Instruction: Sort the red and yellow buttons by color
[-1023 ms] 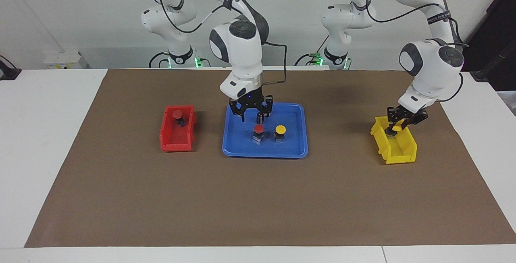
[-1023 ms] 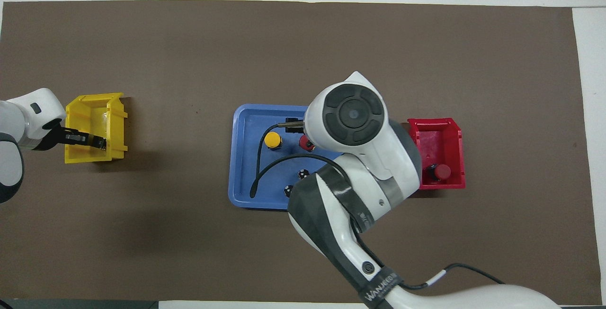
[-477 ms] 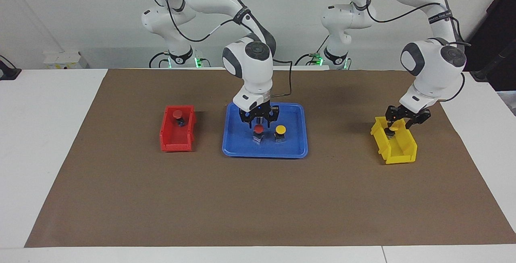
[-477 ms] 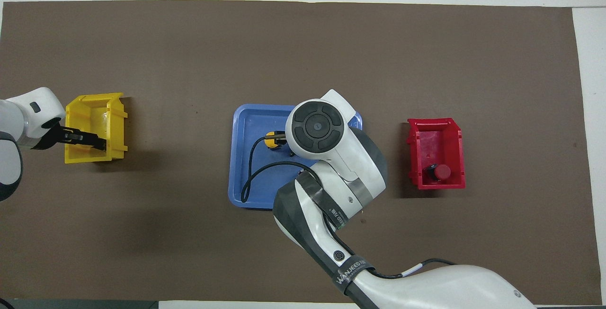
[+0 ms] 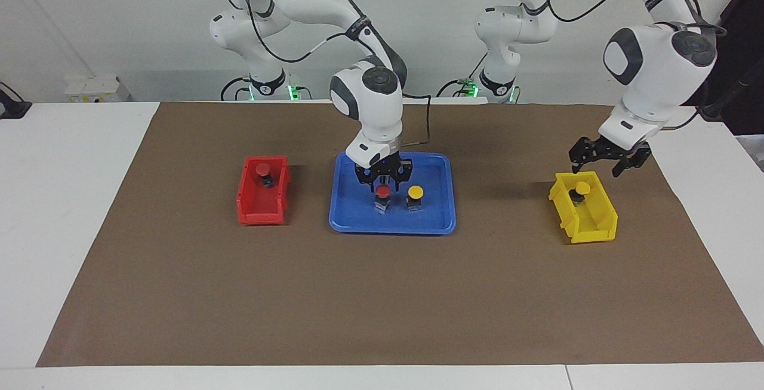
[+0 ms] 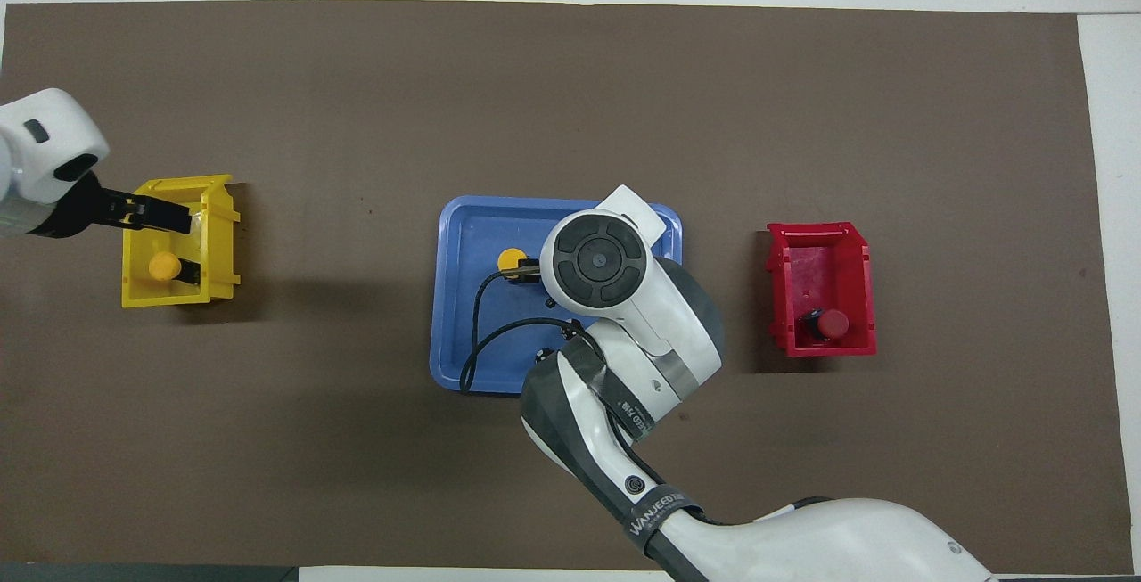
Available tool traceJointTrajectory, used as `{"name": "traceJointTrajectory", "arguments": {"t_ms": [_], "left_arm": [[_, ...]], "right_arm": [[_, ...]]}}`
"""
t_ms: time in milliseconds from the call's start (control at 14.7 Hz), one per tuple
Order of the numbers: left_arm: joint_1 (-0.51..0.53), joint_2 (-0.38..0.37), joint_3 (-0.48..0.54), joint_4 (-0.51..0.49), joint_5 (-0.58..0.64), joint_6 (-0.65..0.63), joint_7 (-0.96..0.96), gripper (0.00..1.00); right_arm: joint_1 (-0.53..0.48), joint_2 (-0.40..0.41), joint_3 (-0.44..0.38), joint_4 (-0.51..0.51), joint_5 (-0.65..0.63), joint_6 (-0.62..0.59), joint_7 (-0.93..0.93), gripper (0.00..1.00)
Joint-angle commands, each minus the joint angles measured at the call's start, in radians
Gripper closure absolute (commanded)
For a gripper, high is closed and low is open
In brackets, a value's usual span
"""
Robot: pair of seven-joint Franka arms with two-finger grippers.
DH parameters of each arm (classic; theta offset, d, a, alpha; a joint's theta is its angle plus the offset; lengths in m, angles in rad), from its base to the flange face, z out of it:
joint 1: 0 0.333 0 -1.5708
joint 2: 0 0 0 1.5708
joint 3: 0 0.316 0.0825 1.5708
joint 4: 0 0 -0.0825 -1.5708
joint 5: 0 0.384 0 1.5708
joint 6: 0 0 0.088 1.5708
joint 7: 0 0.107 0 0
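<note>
Right end effector (image 5: 384, 178) down in the blue tray (image 5: 439, 223), fingers either side of the red button (image 5: 383, 191); cannot tell whether clamped. Yellow button (image 5: 415, 192) just beside. Left end effector (image 5: 607, 160) spread wide, empty, above the yellow bin (image 5: 591, 229), button (image 5: 582, 187) inside. Red bin (image 5: 256, 214) holding a red one (image 5: 262, 169). "WANJEED" legible on the arm band (image 6: 658, 513).

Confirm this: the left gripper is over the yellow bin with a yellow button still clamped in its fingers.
Not quite. The facing view shows the left gripper over the yellow bin with its fingers spread and empty; the yellow button stands inside the bin.
</note>
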Motion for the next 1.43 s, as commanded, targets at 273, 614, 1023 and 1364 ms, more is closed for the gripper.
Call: {"name": "traceJointTrajectory", "arguments": {"t_ms": [273,614,1023,1364], "left_arm": [[-0.262,0.020,0.003,0.011,-0.021,0.055,-0.317,0.00],[-0.417,0.158,0.003,0.056,-0.026,0.199,-0.552,0.00],[-0.532,0.281,-0.002,0.102,-0.055,0.239,-0.684,0.00],[-0.540,0.316,-0.002,0.059,-0.055,0.277,-0.715,0.20]], "right_arm": [[-0.016,-0.015,-0.003,-0.017,-0.017,0.021,0.007,0.73],[-0.172,-0.125,-0.006,0.052,0.003,-0.192,-0.176,0.74],[-0.436,-0.261,-0.006,-0.029,0.063,-0.352,-0.572,0.74],[-0.507,-0.302,-0.004,-0.150,0.063,-0.264,-0.669,0.74]]}}
